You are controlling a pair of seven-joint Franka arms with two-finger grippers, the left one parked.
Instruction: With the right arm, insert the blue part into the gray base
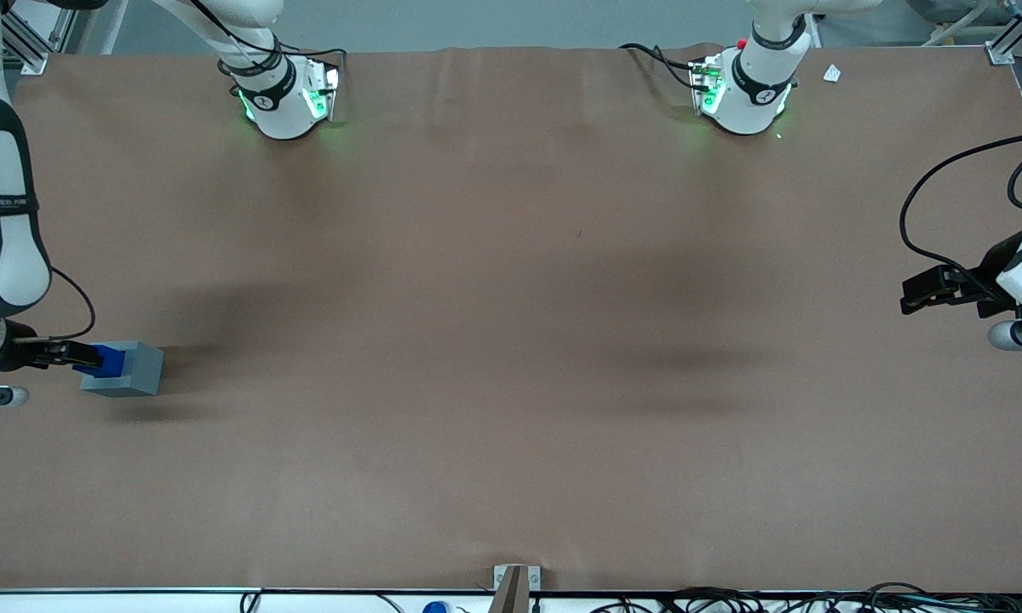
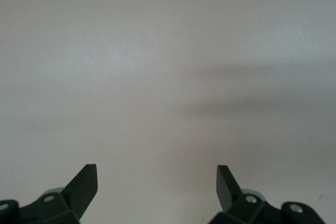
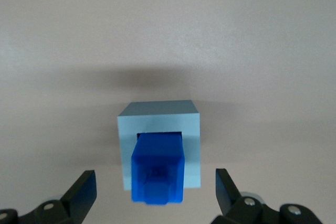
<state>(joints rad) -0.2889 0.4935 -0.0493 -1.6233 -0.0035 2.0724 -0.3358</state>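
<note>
Above the table (image 1: 511,340), spread jaws (image 3: 155,192) flank one blue part (image 3: 157,171) seated in one gray base (image 3: 160,121).

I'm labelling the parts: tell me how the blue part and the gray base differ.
The blue part is bright blue; the gray base is light gray. The part is narrower than the base. The part sits in the base's recess and sticks out; the base rests on the table. Both are blocky. The open hand is apart from both.
</note>
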